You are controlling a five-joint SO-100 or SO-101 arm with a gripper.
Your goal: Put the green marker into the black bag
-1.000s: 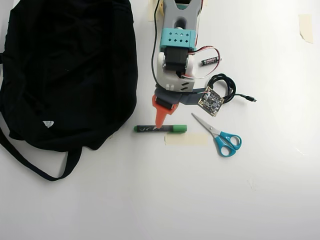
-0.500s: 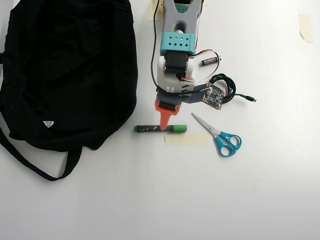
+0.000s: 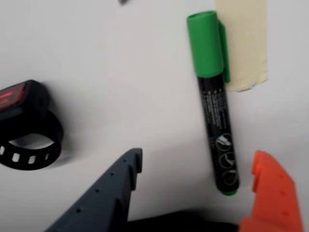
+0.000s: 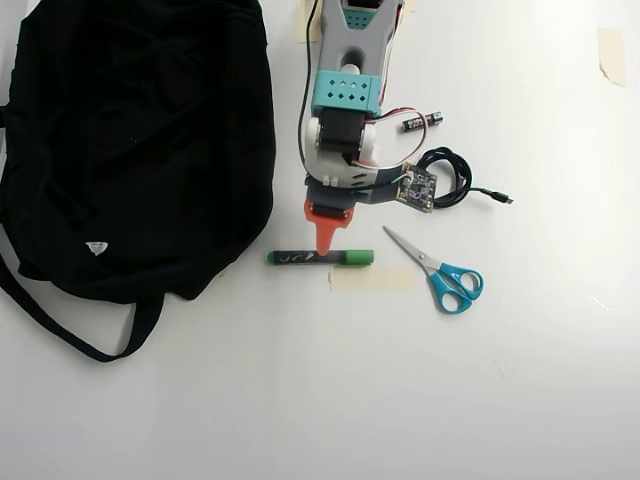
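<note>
Wrist view: hand point(image 3: 203, 164) agape, empty; green marker point(image 3: 216, 116) flat on table between fingers.

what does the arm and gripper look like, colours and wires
The gripper has one dark slate-blue finger with a stepped tip and small holes, and one orange finger. In the overhead view the arm is light grey with a teal perforated bracket, red and white wires, and a bare circuit board.
</note>
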